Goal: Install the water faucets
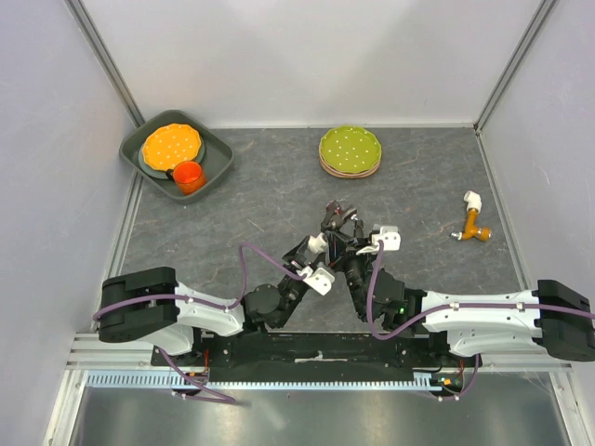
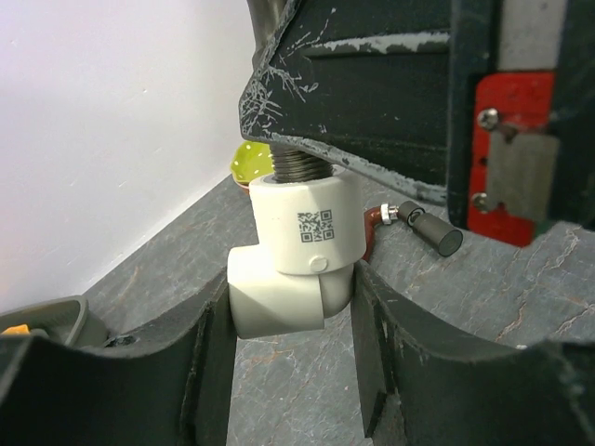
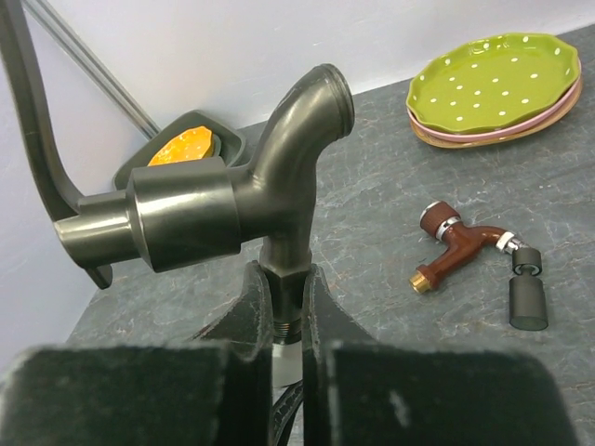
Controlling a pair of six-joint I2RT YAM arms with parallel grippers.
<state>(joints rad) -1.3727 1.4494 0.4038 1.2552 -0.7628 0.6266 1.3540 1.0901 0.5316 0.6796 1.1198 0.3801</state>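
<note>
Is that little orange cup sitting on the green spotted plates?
No, the orange cup sits in the grey tray at the far left corner, well apart from the green dotted plates.

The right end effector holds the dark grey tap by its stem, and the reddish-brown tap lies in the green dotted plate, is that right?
Not quite. The reddish-brown tap lies on the table, apart from the green dotted plate; the right wrist view shows it. The right end effector does hold the dark grey tap by its stem.
</note>
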